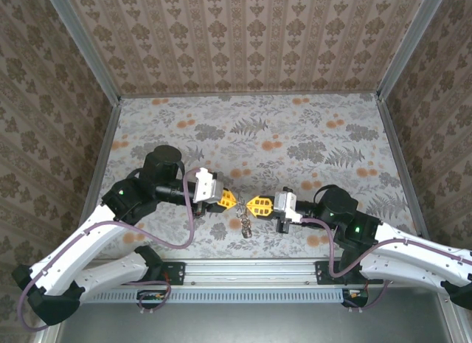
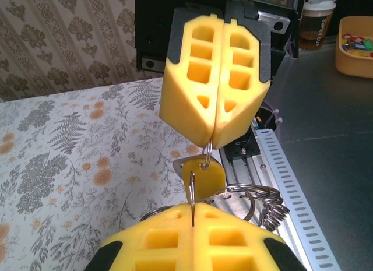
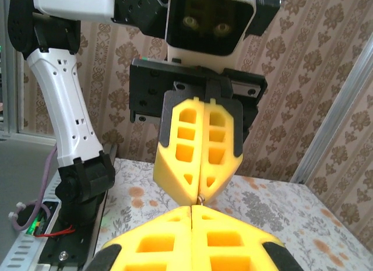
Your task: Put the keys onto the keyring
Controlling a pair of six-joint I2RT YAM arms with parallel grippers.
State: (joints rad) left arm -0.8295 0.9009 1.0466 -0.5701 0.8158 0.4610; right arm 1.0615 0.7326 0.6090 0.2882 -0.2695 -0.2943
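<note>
Above the near middle of the flowered table, my left gripper (image 1: 234, 201) and right gripper (image 1: 254, 205) meet tip to tip. The keys (image 1: 246, 223) dangle just below them. In the left wrist view my left gripper (image 2: 192, 206) is shut on a thin silvery keyring (image 2: 192, 192) seen edge-on. The right gripper (image 2: 213, 144) opposite pinches a small ring (image 2: 208, 156) threaded through a yellow-headed key (image 2: 205, 176). More silvery rings (image 2: 252, 196) and a coil (image 2: 274, 211) hang to the right. In the right wrist view the right gripper (image 3: 192, 208) and left gripper (image 3: 197, 198) nearly touch.
A perforated aluminium rail (image 2: 285, 178) runs along the table's near edge, below the hanging rings. Beyond it on the grey bench stand a cup (image 2: 316, 23) and a yellow bin (image 2: 355, 46). Patterned walls (image 1: 243, 40) enclose the table on three sides.
</note>
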